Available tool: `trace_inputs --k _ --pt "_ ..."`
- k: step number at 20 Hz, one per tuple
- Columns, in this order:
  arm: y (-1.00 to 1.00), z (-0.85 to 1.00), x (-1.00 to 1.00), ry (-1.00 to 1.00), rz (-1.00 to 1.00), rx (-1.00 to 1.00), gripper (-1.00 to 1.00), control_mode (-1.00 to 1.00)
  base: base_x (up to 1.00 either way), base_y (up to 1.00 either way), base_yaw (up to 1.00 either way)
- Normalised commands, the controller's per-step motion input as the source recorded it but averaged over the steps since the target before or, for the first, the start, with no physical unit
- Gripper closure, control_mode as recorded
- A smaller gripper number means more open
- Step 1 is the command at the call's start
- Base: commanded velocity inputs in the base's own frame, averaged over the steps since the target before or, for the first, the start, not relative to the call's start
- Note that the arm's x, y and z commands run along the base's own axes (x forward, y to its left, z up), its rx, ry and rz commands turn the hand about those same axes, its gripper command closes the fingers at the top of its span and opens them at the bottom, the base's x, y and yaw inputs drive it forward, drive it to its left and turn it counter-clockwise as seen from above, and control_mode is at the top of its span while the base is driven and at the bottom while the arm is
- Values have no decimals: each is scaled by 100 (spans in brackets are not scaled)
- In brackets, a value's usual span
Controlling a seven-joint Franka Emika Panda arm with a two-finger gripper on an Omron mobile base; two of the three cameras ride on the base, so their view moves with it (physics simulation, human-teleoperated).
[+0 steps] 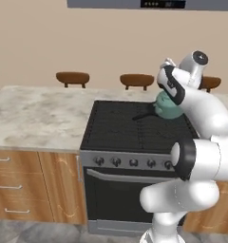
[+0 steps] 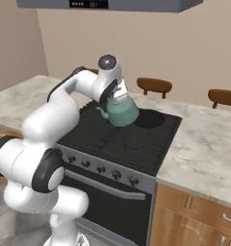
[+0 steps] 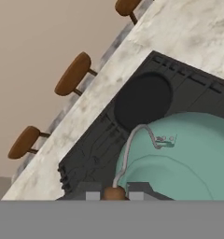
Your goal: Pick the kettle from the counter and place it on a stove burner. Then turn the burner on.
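The teal-green kettle (image 2: 122,111) hangs by its thin arched handle from my gripper (image 2: 118,96), which is shut on the handle's brown grip. It is over the rear part of the black stove grate (image 2: 132,141), spout pointing left. I cannot tell whether its base touches the stove burner. In the left base view my arm hides part of the kettle (image 1: 164,108) above the grate (image 1: 116,124). In the hand view the kettle (image 3: 188,154) lies just below my gripper (image 3: 115,192), with the brown grip pinched between the fingertips.
A black frying pan (image 2: 148,118) sits on the back burner right beside the kettle, also visible as the pan (image 3: 143,100). Silver knobs (image 1: 133,162) line the range front. The marbled counter (image 1: 35,114) flanks the stove on both sides, and brown stools (image 1: 72,77) stand behind it.
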Motion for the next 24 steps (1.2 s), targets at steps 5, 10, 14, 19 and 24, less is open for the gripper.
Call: trace_inputs --k 5,10,14,19,24 --pt "0 0 0 0 0 0 100 100 61 -1 0" --pt "0 0 0 0 0 0 100 100 47 -2 2" --pt "0 0 0 0 0 0 100 100 27 0 4" --pt "0 0 0 0 0 0 100 100 29 0 5" --pt "3 -5 17 -1 3 2 100 -100 14 0 4"
